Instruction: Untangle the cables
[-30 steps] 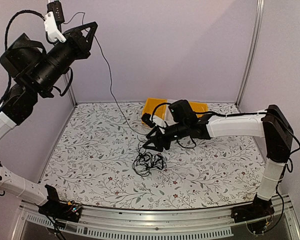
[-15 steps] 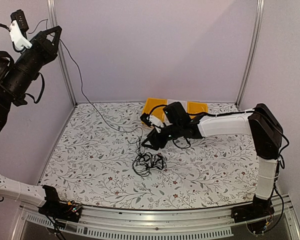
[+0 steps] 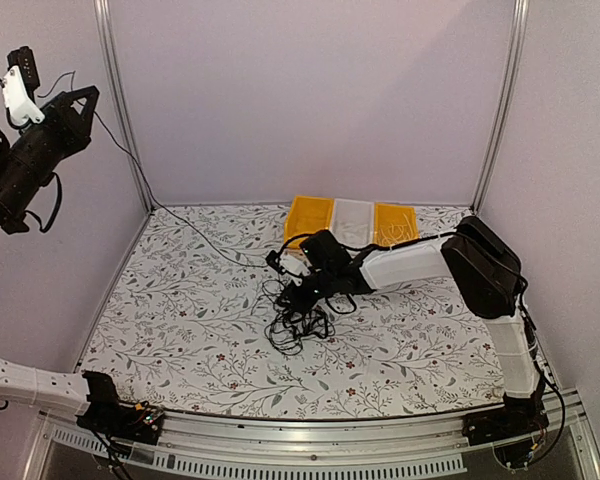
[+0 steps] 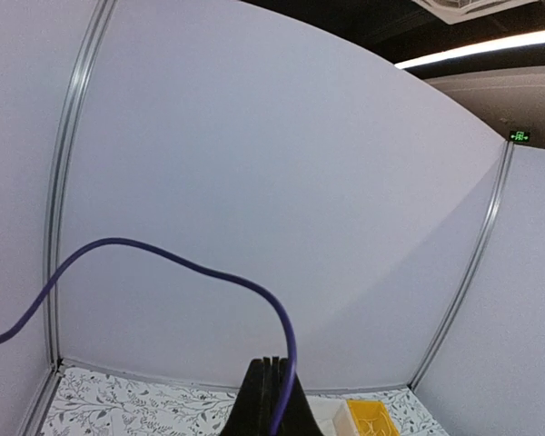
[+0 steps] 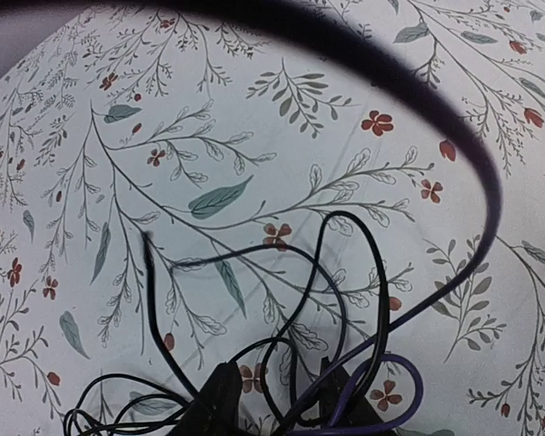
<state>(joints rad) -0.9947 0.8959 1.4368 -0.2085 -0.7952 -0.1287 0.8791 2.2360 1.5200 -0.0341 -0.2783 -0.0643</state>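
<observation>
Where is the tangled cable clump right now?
In the top view, the cable clump lies near the middle of the floral table, at the tip of the right tool, in front of the yellow-and-white tray.

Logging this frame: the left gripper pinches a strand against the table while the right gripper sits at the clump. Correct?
No: the top external view shows the left gripper pinching its strand high in the air, not against the table. The right gripper does sit at the clump.
</observation>
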